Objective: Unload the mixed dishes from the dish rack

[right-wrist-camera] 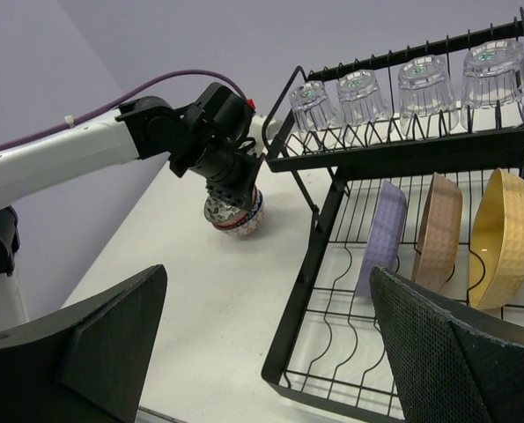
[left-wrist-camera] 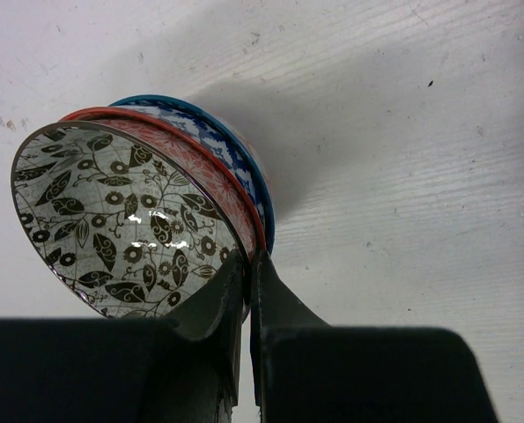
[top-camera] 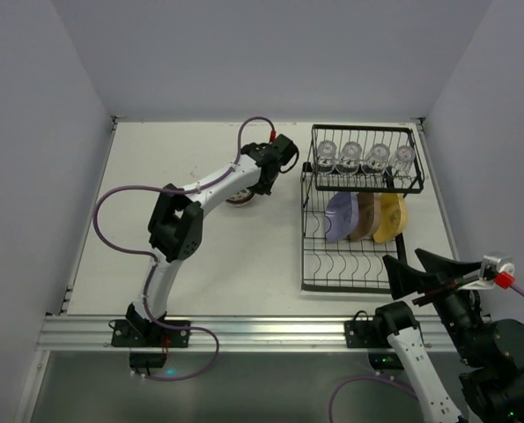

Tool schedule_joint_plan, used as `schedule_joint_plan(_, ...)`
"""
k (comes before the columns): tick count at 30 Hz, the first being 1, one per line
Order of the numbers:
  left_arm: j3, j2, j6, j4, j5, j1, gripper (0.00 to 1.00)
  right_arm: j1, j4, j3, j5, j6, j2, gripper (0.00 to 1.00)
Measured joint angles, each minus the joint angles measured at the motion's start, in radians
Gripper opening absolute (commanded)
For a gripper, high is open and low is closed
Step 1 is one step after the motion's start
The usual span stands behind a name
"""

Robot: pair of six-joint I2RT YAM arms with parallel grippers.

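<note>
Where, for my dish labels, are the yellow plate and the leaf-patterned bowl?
yellow plate (right-wrist-camera: 505, 236): right wrist view, middle of its broad side.
leaf-patterned bowl (left-wrist-camera: 121, 220): left wrist view, centre of its inside.

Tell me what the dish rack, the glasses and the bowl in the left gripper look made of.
The dish rack: thin black wire, likely coated metal, slight sheen. The glasses: see-through with bright edges; glass or clear plastic, cannot tell. The leaf-patterned bowl, pinched at its rim by the left gripper: probably glazed ceramic, glossy with sharp white glints.

dish rack (top-camera: 350, 264) front slots open — upper shelf (top-camera: 365, 185) crowds plates (top-camera: 365, 218) | left arm (top-camera: 213, 187) alongside
</note>
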Motion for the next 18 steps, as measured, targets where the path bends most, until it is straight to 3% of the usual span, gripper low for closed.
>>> schedule_joint_plan(18, 0.06, 0.044, 0.03, -0.063, -0.009, -0.003, 0.0, 0.0, 0.0, -0.003, -0.011, 0.0, 0.0, 0.99)
